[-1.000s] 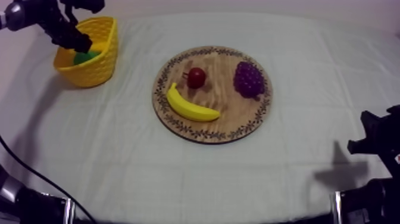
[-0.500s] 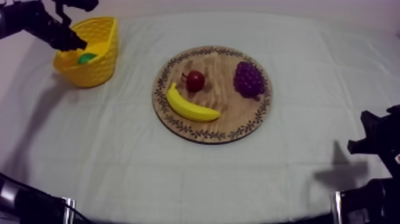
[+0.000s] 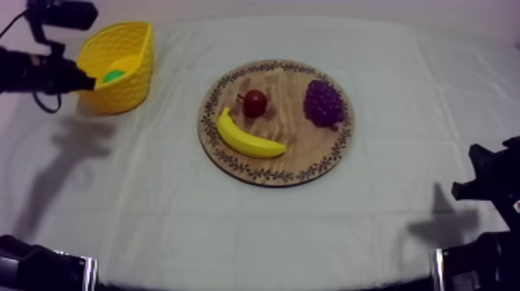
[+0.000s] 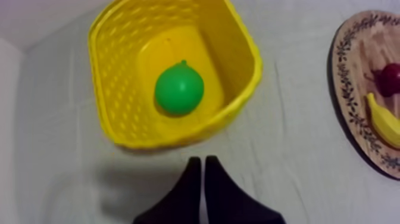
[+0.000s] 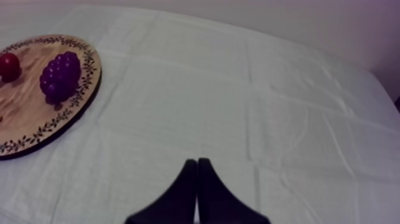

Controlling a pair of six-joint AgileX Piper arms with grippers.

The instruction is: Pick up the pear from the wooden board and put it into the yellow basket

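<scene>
Pear (image 4: 178, 89) lying in yellow basket (image 4: 116, 101), just ahead of left gripper (image 4: 200, 162), closed and empty; small tip turned away from it. Right gripper (image 5: 196, 162) closed, empty too.

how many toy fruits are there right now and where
4. The pear lies in the yellow basket; the banana, the small red fruit and the bunch of grapes lie on the round wooden board. None seems hidden.
</scene>
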